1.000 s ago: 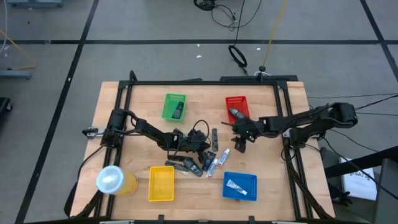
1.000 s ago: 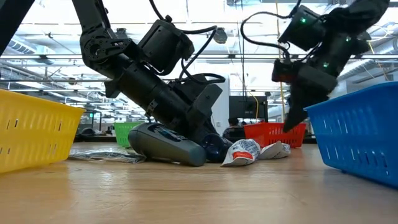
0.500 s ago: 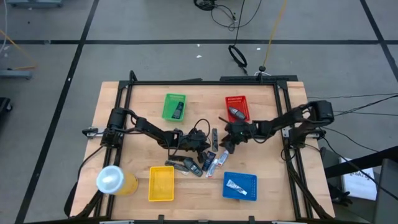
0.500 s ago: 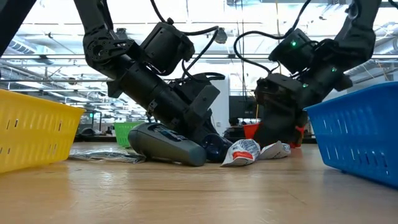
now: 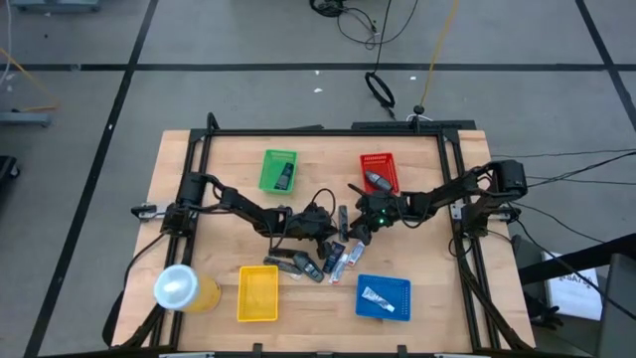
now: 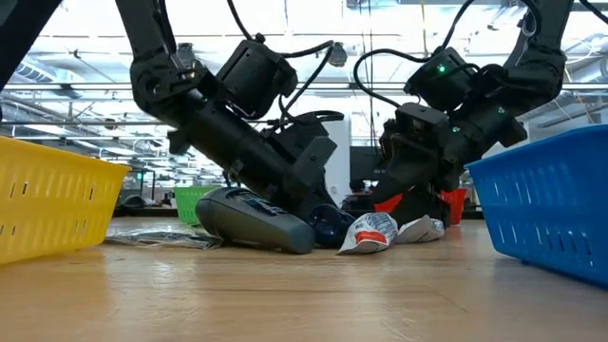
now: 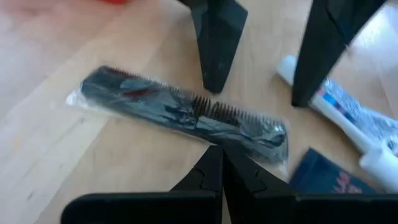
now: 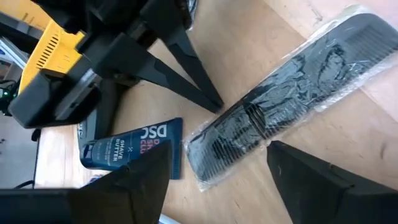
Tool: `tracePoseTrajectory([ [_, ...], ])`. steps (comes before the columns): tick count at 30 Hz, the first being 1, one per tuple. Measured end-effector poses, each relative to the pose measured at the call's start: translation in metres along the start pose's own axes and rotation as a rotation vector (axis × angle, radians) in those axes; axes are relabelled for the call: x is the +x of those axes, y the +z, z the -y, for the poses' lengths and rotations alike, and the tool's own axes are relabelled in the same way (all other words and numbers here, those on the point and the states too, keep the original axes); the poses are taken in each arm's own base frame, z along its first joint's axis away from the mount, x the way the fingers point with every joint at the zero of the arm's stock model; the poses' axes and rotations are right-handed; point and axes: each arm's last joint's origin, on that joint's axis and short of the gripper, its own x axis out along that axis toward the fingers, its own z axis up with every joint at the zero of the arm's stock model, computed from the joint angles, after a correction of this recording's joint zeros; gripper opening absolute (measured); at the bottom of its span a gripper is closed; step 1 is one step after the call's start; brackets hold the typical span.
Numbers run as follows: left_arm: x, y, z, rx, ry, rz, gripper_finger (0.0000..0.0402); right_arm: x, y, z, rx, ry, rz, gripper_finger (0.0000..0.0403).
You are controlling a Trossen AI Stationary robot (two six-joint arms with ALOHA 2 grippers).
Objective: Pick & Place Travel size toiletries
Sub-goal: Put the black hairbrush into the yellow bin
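Note:
A black comb in clear wrap (image 7: pixel 186 115) lies flat on the wooden table near its middle (image 5: pixel 343 215). My left gripper (image 7: pixel 217 163) is shut, and its tips meet the comb's near long side. From the table's right my right gripper (image 8: pixel 224 180) comes in open. Its fingers (image 7: pixel 214 59) stand over the comb's one end, and I see no touch. A blue sachet (image 8: pixel 134 148) and a white tube (image 7: pixel 354 121) lie beside the comb. More small dark items and tubes (image 5: pixel 313 264) lie nearer the front edge. My left gripper rests its shut fingertips against the wrapped comb's long side, near its middle (image 7: pixel 214 142). The fingers slant down from the table's left and only their tips reach the comb's edge. The comb stays flat on the table.
A green basket (image 5: pixel 279 169) and a red basket (image 5: pixel 379 159) stand at the back, each with a dark item. A yellow basket (image 5: pixel 258 294) and a blue basket (image 5: pixel 383 288) with a tube stand at the front. A big yellow cup (image 5: pixel 182 288) is at the front left.
My right gripper has come down and toward the table's left, from beside the red basket to the comb. It has rolled and tipped downward, and its fingers stand wider apart in the low view. The comb has stayed where it was.

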Motion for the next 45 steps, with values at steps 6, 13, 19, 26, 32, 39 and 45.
tracePoseTrajectory([
  [6, 0.019, -0.006, 0.0, 0.004, -0.017, -0.014, 0.0003, 0.0, 0.0, 0.0, 0.017, -0.001, 0.002, 0.0259],
  [13, 0.026, -0.006, 0.001, 0.019, -0.019, -0.059, 0.0004, 0.0, 0.004, -0.004, -0.002, 0.038, 0.047, 0.0257],
  [19, 0.026, -0.006, 0.001, 0.035, -0.019, -0.061, 0.0004, 0.0, 0.005, -0.005, -0.037, 0.061, 0.051, 0.0213],
  [26, 0.026, -0.005, 0.002, 0.034, -0.019, -0.043, 0.0009, 0.0, 0.003, -0.002, -0.095, -0.001, 0.056, 0.0083],
  [32, 0.022, 0.004, 0.004, 0.03, -0.038, -0.009, 0.001, 0.0, 0.002, -0.001, -0.146, -0.005, 0.053, 0.0008],
  [39, -0.007, 0.031, 0.01, 0.105, -0.033, -0.066, 0.001, -0.002, 0.005, -0.004, -0.197, -0.005, 0.08, 0.0003],
  [45, -0.051, 0.063, 0.015, 0.123, -0.017, -0.111, 0.0048, -0.011, 0.013, -0.016, -0.341, -0.039, 0.201, 0.0001],
])
